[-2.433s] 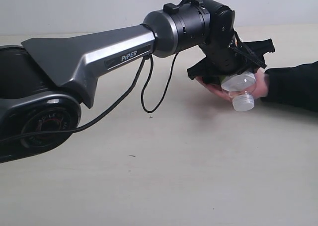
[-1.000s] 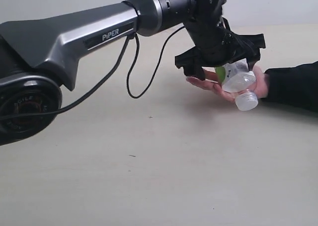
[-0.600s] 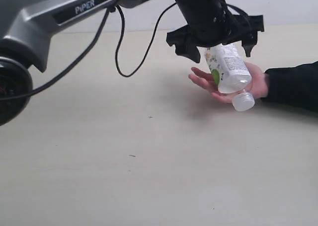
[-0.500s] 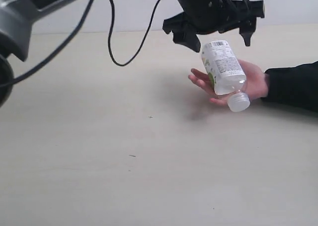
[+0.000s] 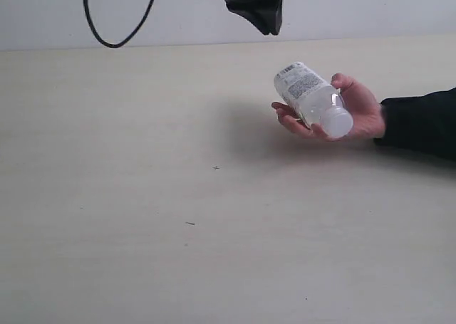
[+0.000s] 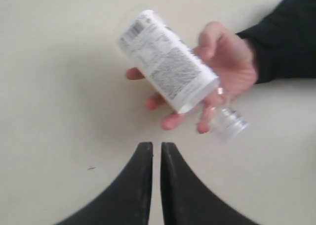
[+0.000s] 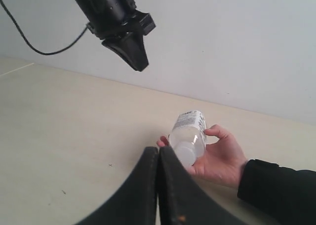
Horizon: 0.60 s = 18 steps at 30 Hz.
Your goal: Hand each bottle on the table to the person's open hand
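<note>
Left pincer (image 6: 156, 147) matte black, tapered, with thin black cable (image 5: 114, 46).

Bare table (image 5: 142, 231) around the person's hand (image 5: 365, 114) with bottle (image 5: 306, 96)

Clear plastic bottle (image 5: 310, 96), matt wood-look table (image 5: 142, 231)

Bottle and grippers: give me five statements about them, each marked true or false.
1. The bottle lies in the person's hand. True.
2. The left gripper grips the bottle. False: it is apart from the bottle and shut on nothing.
3. The bottle stands upright on the table. False: it lies tilted in the hand.
4. The right gripper is shut. True.
5. The person's sleeve is white. False: it is black.
</note>
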{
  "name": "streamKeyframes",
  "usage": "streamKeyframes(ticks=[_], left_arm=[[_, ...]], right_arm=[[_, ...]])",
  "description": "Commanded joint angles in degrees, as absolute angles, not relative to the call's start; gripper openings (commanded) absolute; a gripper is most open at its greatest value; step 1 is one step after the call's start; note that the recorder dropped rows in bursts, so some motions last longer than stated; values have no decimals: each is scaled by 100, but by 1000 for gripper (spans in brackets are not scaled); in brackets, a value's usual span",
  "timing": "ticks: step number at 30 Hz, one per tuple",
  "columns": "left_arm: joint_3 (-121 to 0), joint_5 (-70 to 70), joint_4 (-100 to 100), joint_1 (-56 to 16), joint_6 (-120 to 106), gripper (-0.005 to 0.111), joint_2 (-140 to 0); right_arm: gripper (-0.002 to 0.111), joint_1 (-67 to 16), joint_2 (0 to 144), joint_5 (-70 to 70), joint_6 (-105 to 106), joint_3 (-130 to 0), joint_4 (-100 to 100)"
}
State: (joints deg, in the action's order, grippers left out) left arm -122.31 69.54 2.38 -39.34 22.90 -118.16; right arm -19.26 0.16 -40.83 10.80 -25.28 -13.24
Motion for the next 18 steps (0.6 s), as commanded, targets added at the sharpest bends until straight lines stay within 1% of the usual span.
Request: streamKeyframes(ticks=[1, 4, 7, 10, 12, 15, 18], left_arm=[[-11224, 6996, 2028, -4550, 3214, 8, -10956], [-10274, 6996, 2830, -4980, 3746, 7, -10255], [-9069, 6996, 3705, -5552, 4805, 7, -9493], [-7906, 6984, 4361, -6399, 5722, 7, -8632], [-7187, 6681, 4683, -7022, 6183, 7, -8023], [-6403, 6028, 4765, -7905, 6004, 7, -7194], [-5958, 5805, 4663, -8680, 5739, 7, -6437]], right_arm=[[0, -1933, 0, -4017, 1079, -2489, -1330], [0, -1933, 0, -4017, 1079, -2489, -1330], [0, -1933, 0, -4017, 1079, -2489, -1330], [0, -1933, 0, -4017, 1079, -2489, -1330], [0, -1933, 0, -4017, 1079, -2489, -1330], [0, -1933, 0, -4017, 1079, -2489, -1330], [0, -1933, 0, -4017, 1079, -2489, -1330]])
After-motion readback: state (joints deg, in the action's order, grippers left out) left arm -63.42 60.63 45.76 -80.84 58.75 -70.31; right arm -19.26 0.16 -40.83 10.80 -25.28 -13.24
